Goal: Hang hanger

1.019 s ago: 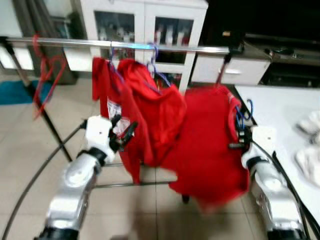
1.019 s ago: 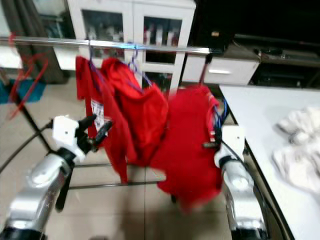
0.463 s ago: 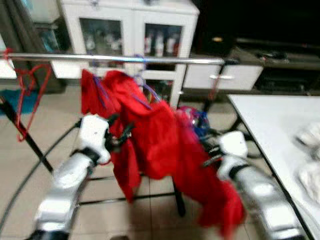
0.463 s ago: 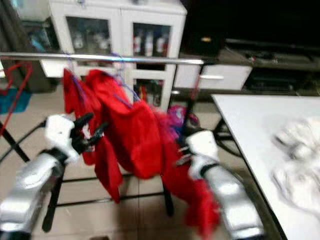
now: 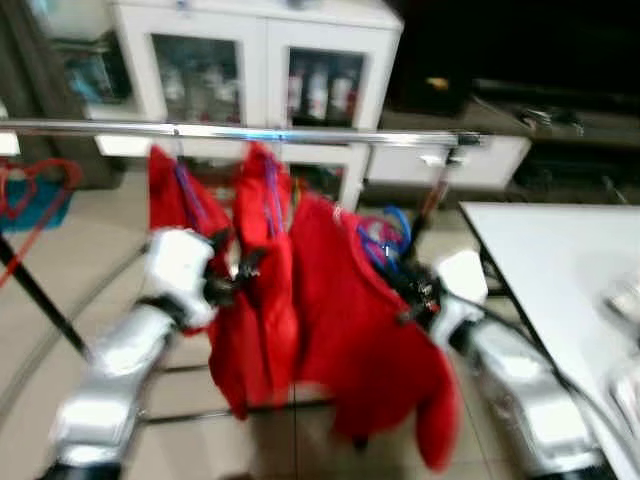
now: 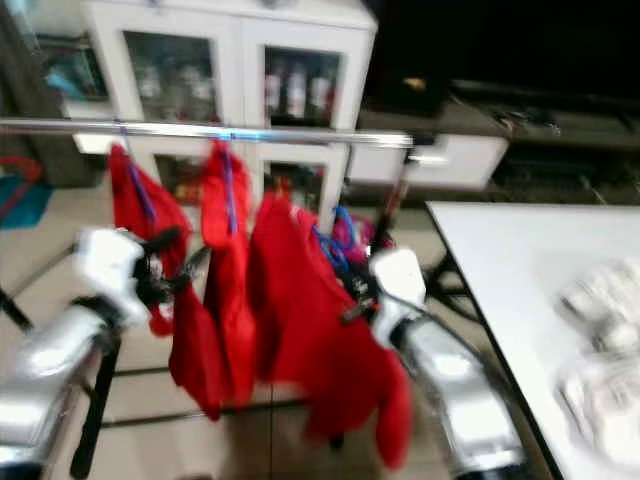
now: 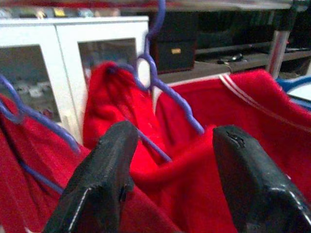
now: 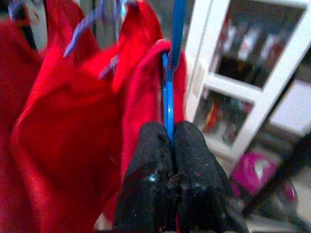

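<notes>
Right wrist view: my right gripper (image 8: 171, 141) is pinching the blue hanger (image 8: 168, 97), now carried nearer the rail (image 5: 300, 133) (left gripper (image 7: 170, 160) spread); hooking is coming.

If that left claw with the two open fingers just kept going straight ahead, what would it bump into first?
Most likely the red shirt hanging right before the left end effector, perhaps with its purple hanger; depth is hard to judge.
</notes>
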Robot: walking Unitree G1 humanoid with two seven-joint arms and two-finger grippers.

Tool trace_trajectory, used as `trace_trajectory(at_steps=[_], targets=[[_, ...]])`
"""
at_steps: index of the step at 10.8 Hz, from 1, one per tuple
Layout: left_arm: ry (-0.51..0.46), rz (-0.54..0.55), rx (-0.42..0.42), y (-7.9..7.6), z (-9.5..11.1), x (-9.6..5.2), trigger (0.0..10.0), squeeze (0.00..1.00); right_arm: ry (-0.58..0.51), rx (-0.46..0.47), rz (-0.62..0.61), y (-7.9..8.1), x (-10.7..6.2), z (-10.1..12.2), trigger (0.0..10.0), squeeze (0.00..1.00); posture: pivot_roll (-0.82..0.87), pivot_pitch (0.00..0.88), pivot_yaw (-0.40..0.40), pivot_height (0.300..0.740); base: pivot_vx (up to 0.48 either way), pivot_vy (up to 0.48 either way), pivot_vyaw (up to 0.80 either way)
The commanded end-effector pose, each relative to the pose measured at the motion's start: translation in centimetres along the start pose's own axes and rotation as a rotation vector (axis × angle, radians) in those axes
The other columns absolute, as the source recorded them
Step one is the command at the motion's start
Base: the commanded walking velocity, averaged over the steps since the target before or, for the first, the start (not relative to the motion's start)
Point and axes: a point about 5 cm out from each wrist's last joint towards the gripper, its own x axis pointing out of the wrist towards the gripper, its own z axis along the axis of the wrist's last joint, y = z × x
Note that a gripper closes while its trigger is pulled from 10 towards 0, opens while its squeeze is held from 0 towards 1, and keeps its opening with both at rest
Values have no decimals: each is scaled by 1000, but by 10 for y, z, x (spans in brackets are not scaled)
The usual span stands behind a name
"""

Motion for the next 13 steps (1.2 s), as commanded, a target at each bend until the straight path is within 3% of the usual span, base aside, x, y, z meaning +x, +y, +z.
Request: trace_trajectory(at_steps=[1, 3, 6, 7, 8, 10, 13], targets=[[-55, -79, -2, -13, 13, 7, 10000, 0, -56, -56, -66, -15, -6, 13, 10000, 0, 96, 0, -78, 740, 0, 0, 0], [-93, -137, 10, -16, 27, 12, 10000, 0, -84, -73, -169, -24, 9, 35, 10000, 0, 102, 0, -79, 740, 0, 0, 0], [-85, -156, 35, -11, 32, 15, 10000, 0, -72, 2, -326, -45, 54, 71, 10000, 0, 102, 0, -67, 740, 0, 0, 0], [-80, -164, 30, -12, 32, 15, 10000, 0, -51, -15, -331, -49, 62, 75, 10000, 0, 102, 0, -66, 740, 0, 0, 0], [-76, -170, 32, -11, 32, 16, 10000, 0, 22, -42, -316, -52, 80, 78, 10000, 0, 103, 0, -60, 740, 0, 0, 0], [-71, -176, 43, -10, 33, 17, 10000, 0, 105, 8, -293, -54, 112, 86, 10000, 0, 113, 0, -62, 740, 0, 0, 0], [-55, -189, 48, -10, 32, 14, 10000, 0, 164, 71, -276, -54, 131, 92, 10000, 0, 120, 0, -59, 740, 0, 0, 0]])
